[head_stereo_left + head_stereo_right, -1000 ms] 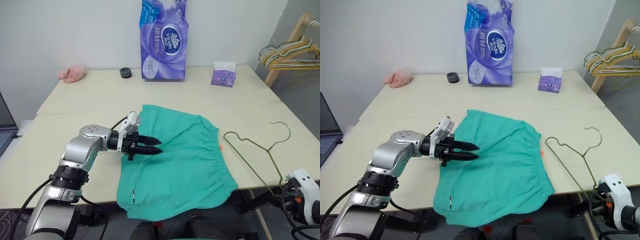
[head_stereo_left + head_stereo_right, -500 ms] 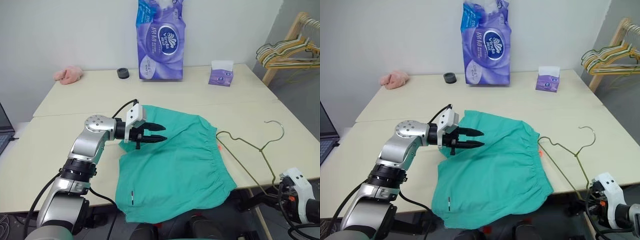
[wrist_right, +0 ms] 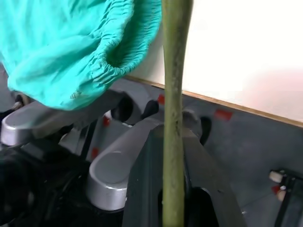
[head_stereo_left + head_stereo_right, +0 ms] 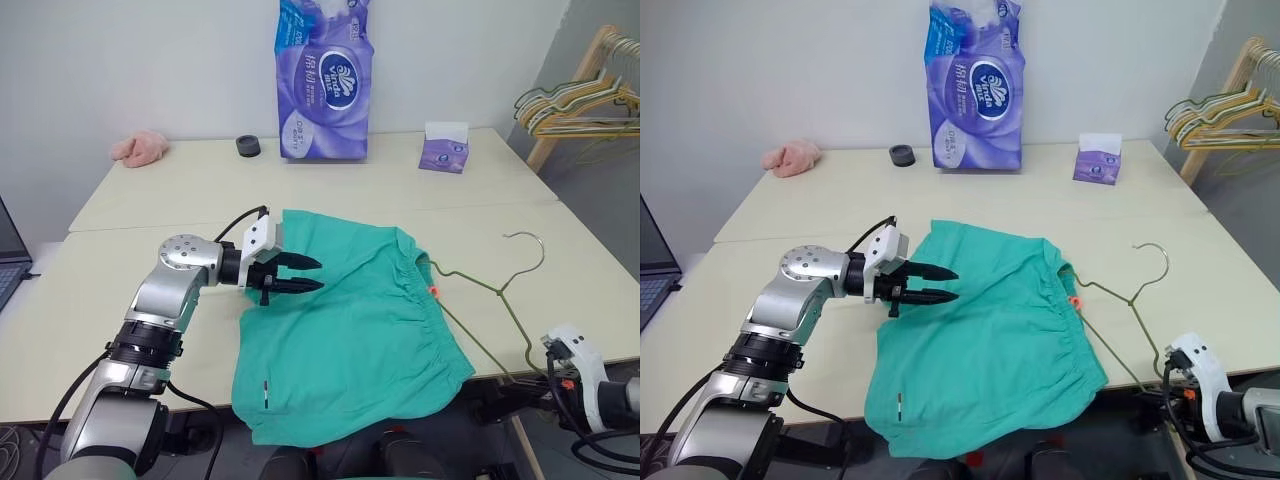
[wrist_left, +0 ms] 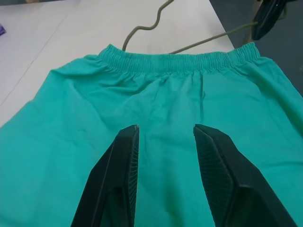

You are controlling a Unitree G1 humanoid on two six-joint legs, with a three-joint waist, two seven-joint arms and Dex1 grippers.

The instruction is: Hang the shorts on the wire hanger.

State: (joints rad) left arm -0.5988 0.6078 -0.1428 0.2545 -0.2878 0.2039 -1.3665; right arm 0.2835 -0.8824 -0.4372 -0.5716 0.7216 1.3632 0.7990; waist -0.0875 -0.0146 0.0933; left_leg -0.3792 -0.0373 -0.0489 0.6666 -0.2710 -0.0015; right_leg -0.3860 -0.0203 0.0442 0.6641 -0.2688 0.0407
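**Hanger tip at the waistband, and my right arm has it**

The shorts (image 4: 345,325) lie flat on the worktop (image 4: 150,190), spread toward the near edge with their lower hem hanging a little over it. The gathered waistband faces the worktop's right edge, so the shorts' long axis runs from that waistband back toward my left arm.

My left gripper (image 4: 308,274) hovers over the left part of the fabric, fingers (image 5: 215,175) parted with nothing between them, pointing across the shorts toward the waistband. In the left wrist view the elastic lies straight ahead, beyond the fingertips, with the hanger's wire just past it.

My right gripper (image 3: 173,189) sits low, off the near right corner of the worktop, fingers clamped on the wire hanger (image 4: 490,290). The wire runs up from that grip and slants over the near edge toward the shorts. One shoulder of the triangle ends just beside the waistband, near a small orange mark; I cannot tell if it touches. The hook points toward the far right.

So the hanger lies right of the shorts, and my right arm is the one nearer. As I judge it, the wire has to enter that waistband opening while my left fingers lift or pin the elastic.
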